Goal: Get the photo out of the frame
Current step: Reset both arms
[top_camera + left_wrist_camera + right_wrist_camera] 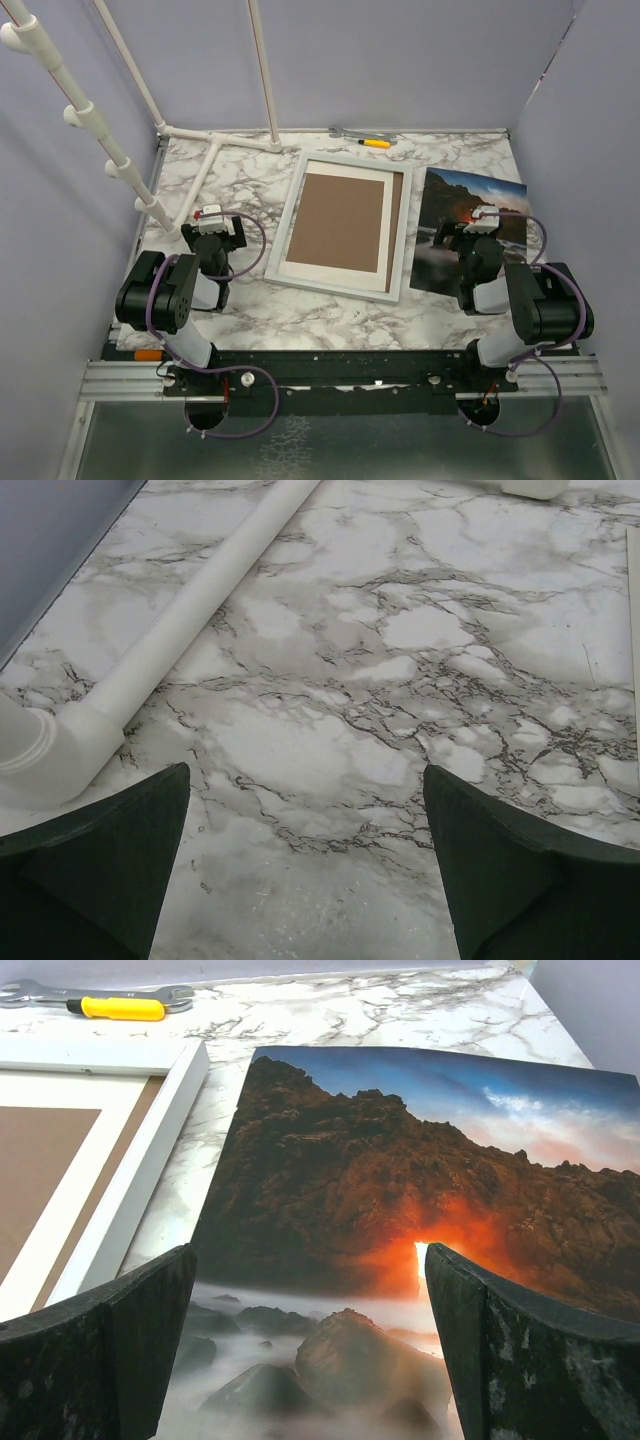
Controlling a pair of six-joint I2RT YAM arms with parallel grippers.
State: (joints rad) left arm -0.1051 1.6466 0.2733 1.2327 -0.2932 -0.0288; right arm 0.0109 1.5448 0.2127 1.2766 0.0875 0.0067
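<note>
Partly hidden under the released right hand (473,232), the photo (455,195); left hand (307,775) released too.

White frame (345,222) with cream mat around brown backing; the photo (400,1210) — dark rock, orange glow, blue sky; grey-veined marble tabletop (400,680); yellow-handled tool (115,1007), back middle of the table.

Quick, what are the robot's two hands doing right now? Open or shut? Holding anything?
Left gripper: open, holding nothing, over the bare table.
Right gripper: open, holding nothing, over the photo.
</note>
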